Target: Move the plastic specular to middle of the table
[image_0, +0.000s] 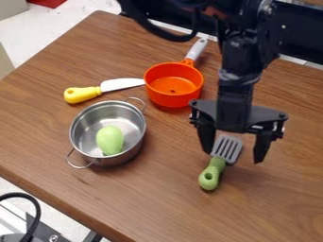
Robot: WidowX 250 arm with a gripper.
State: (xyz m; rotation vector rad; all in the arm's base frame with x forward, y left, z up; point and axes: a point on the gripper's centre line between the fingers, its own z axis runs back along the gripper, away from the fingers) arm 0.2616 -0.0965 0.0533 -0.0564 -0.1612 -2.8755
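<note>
The green-handled spatula was overhung by the spread hand, best centred and lowered squarely before being closed

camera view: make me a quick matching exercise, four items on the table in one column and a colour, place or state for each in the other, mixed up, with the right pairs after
Items
1. toy knife
2. slotted spatula
3. saucepan
4. two-handled metal pot

Descriptions
A. orange, with a light grey handle
B. holds a pale green toy
C. yellow handle
D. green handle, grey head close to the open pincer

Right pairs: 1-C, 2-D, 3-A, 4-B
</note>
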